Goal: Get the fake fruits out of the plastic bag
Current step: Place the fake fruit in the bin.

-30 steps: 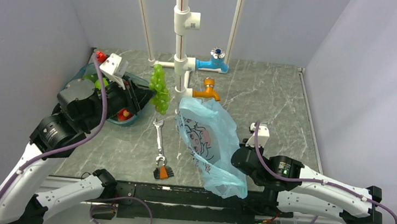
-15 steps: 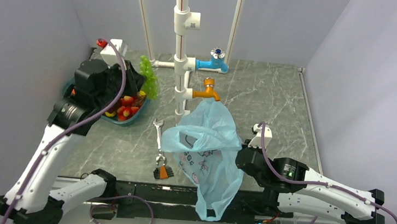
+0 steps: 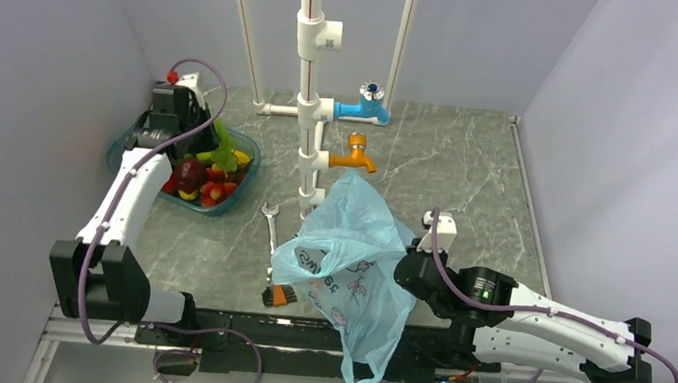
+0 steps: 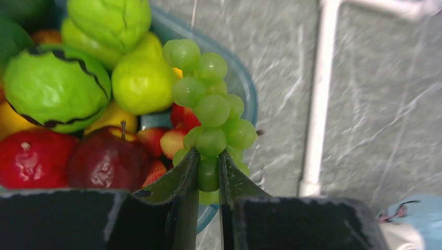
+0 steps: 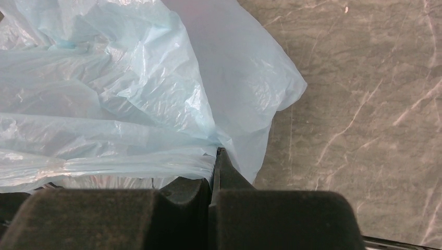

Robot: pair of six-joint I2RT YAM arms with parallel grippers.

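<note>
- Left pincer [image 4: 208, 156]: narrow, clamped on a low grape of the grape bunch [image 4: 211, 109], which hangs above the teal basket [image 4: 246, 86] rim.
- Maroon plum [image 4: 107, 161] lies in the basket among other fruit.
- Right pincer [image 5: 215, 156]: closed tight, pinching the plastic bag [image 5: 130, 88], which hangs over the worktop [image 3: 468, 176] near edge.
</note>
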